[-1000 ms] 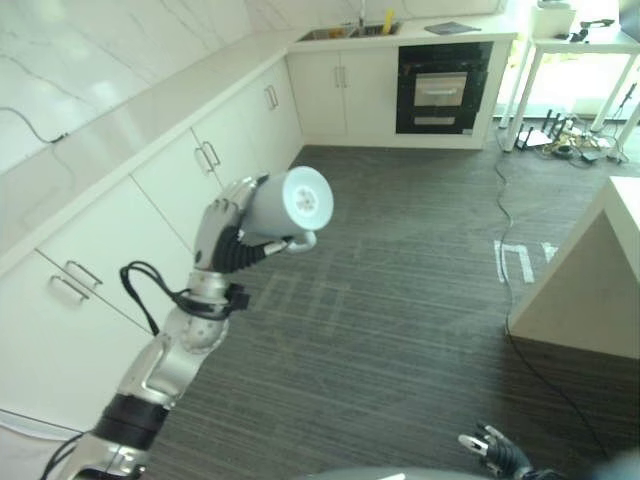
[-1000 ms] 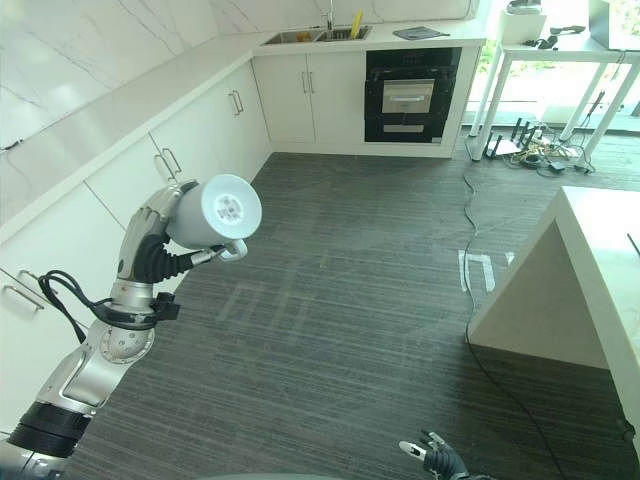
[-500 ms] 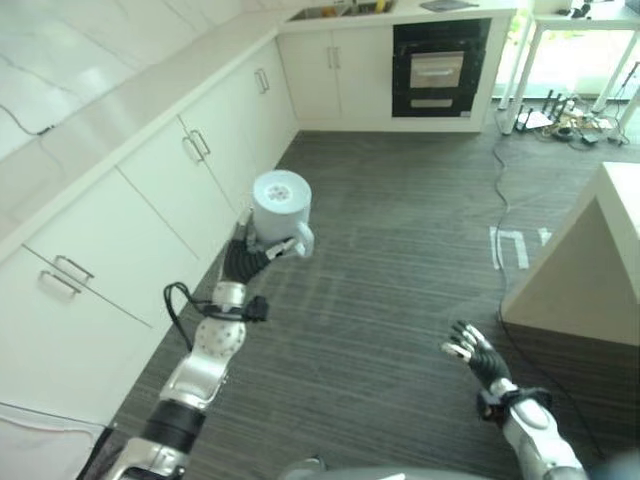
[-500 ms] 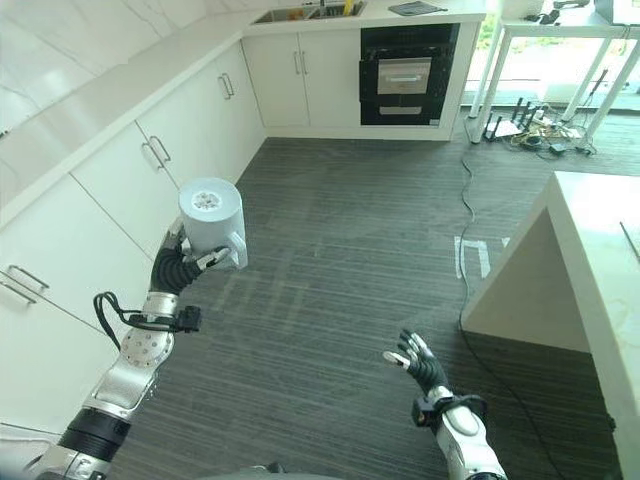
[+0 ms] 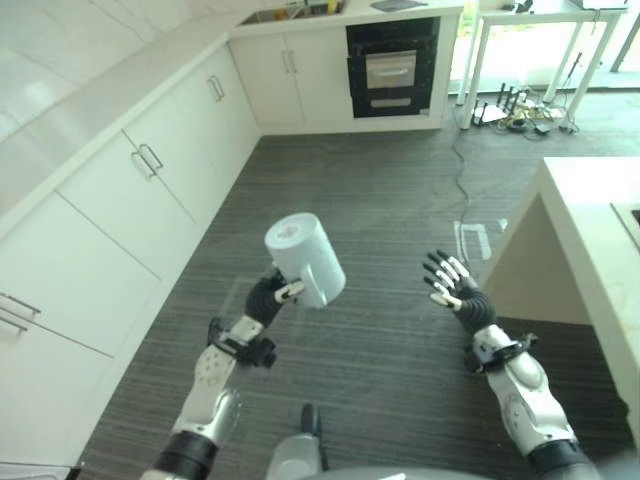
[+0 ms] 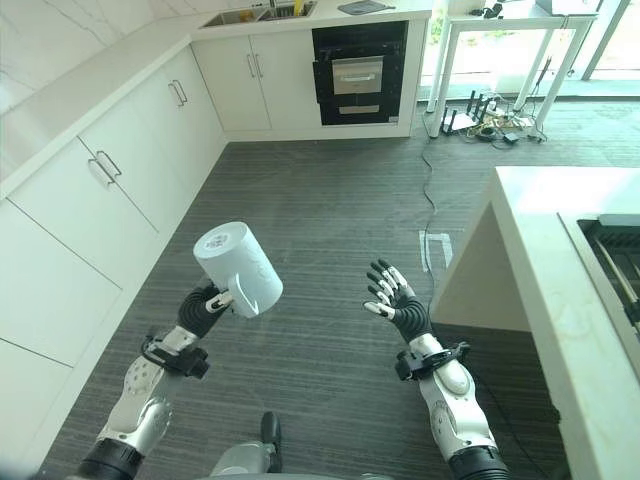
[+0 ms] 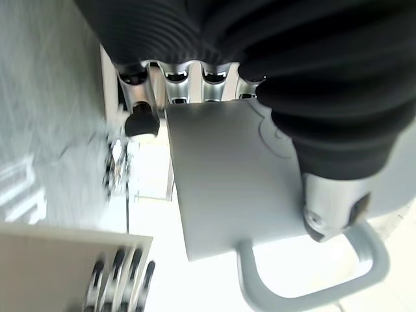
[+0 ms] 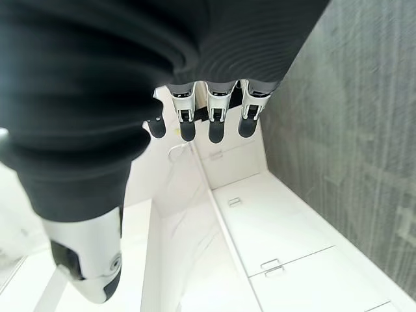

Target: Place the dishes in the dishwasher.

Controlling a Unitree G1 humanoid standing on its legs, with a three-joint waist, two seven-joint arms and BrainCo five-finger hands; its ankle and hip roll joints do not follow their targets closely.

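The left hand is gripping a white mug with its fingers curled round it, holding it tilted, base up, above the floor at near left. The right hand is hovering to its right, well apart, fingers spread open and holding nothing.

a kitchen: white cabinets, built-in oven, sink.

mug now tilted in left hand, right hand raised, seemingly spread
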